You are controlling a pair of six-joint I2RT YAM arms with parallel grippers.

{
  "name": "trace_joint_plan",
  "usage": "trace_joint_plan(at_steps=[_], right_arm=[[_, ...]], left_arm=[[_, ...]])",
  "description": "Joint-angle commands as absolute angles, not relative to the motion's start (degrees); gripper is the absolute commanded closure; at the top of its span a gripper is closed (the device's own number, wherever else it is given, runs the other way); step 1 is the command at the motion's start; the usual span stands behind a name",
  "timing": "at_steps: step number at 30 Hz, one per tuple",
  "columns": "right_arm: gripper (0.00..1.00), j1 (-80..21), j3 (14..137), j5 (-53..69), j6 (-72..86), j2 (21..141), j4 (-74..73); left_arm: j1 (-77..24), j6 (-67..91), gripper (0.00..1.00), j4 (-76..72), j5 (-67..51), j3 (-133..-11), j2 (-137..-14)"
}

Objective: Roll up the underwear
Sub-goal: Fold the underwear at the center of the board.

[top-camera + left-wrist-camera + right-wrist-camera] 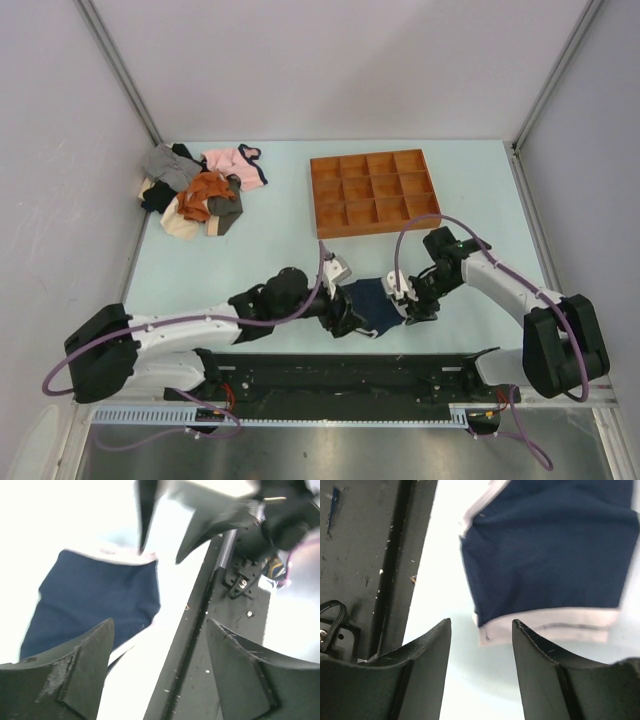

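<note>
Both open, the left gripper [348, 320] and right gripper [412, 308] hold nothing; the underwear [375, 298] lies flat between them, near the edge.

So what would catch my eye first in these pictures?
Probably the navy underwear lying near the front edge of the pale table. The left tool and the right tool are open on either side of it. Farther back are a wooden compartment tray and, to the left, a jumbled pile of clothes.
</note>
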State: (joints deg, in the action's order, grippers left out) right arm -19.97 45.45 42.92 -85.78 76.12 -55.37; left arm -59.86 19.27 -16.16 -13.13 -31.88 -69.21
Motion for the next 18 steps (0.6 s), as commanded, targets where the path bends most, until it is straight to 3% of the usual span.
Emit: trace_joint_plan(at_steps=[1, 11, 18], right_arm=[[0.43, -23.0, 42.5, 41.6, -90.4, 75.4, -51.3], [0.45, -28.1, 35.9, 32.9, -89.4, 76.5, -39.1], [0.58, -29.6, 34.5, 30.1, -88.7, 77.4, -35.9]], left_arm=[[-66.6, 2.7, 0.2, -26.9, -8.5, -25.9, -66.3], [-67.1, 2.8, 0.19, -31.9, -4.7, -21.1, -67.8], [-63.0, 11.6, 0.23, -28.9, 1.4, -22.0, -66.8]])
